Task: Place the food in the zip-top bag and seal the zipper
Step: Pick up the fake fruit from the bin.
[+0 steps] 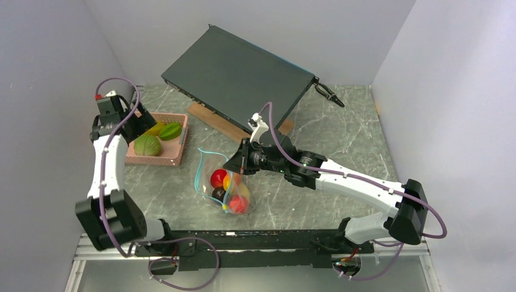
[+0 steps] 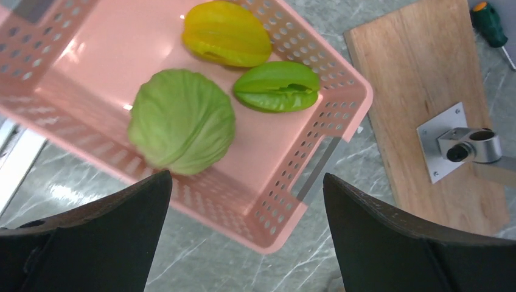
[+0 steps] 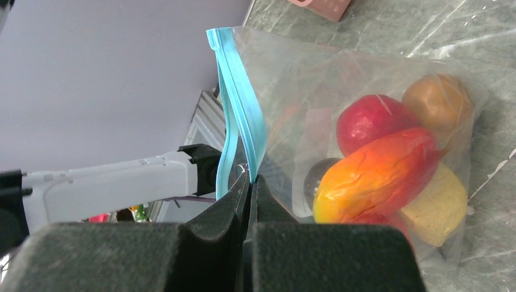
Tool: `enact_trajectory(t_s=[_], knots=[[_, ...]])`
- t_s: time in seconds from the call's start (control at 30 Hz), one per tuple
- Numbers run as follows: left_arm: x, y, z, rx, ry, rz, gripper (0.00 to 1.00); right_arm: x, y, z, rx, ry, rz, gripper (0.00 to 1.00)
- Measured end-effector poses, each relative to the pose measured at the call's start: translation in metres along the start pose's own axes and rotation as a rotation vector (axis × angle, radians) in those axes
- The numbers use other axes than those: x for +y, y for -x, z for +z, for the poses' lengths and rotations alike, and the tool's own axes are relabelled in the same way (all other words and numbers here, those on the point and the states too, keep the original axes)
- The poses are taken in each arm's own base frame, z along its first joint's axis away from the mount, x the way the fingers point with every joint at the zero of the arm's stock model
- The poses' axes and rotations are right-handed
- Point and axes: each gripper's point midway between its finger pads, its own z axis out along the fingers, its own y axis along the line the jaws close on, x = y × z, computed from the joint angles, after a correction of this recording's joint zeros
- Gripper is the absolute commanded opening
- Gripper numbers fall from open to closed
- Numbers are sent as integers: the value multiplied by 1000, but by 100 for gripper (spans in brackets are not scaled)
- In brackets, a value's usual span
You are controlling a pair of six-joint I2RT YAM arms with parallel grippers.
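The clear zip-top bag (image 1: 214, 168) lies mid-table with its mouth lifted; it holds several pieces of food, among them a red fruit (image 1: 218, 177) and an orange-red one (image 3: 377, 176). My right gripper (image 1: 236, 165) is shut on the bag's mouth edge at the teal zipper (image 3: 240, 103), and the mouth gapes open. My left gripper (image 2: 246, 175) is open and empty above the pink basket (image 2: 316, 134), which holds a green cabbage (image 2: 181, 120), a yellow starfruit (image 2: 226, 33) and a green starfruit (image 2: 277, 86).
A dark flat case (image 1: 237, 73) is held up above a wooden board (image 2: 426, 109) at the back. A metal bracket (image 2: 462, 146) is fixed to the board. Pliers lie at the back right. Grey walls close in the left, back and right sides.
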Motion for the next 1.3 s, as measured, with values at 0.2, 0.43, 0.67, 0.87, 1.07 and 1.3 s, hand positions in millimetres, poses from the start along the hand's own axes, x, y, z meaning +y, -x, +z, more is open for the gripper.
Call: enact_trajectory(t_s=[0.2,0.43,0.67,0.87,1.07,1.3], knots=[[-18,8,48,129,-115,-25,95,-1,1,0,-1,-4,-1,0],[-25,-18,93,281,-240,-57,100,-4,3,0,-5,-11,-3,0],[-32,-44,113,381,-320,-49,100,-4,3,0,-2,-8,-1,0],[-39,-41,116,365,-375,-1,94,-4,3,-1,-3,-8,-3,0],[-48,-35,127,362,-422,8,94,-5,2,-1,-2,-11,-3,0],[-49,-30,142,360,-397,54,93,-6,1,-2,3,-17,-2,0]])
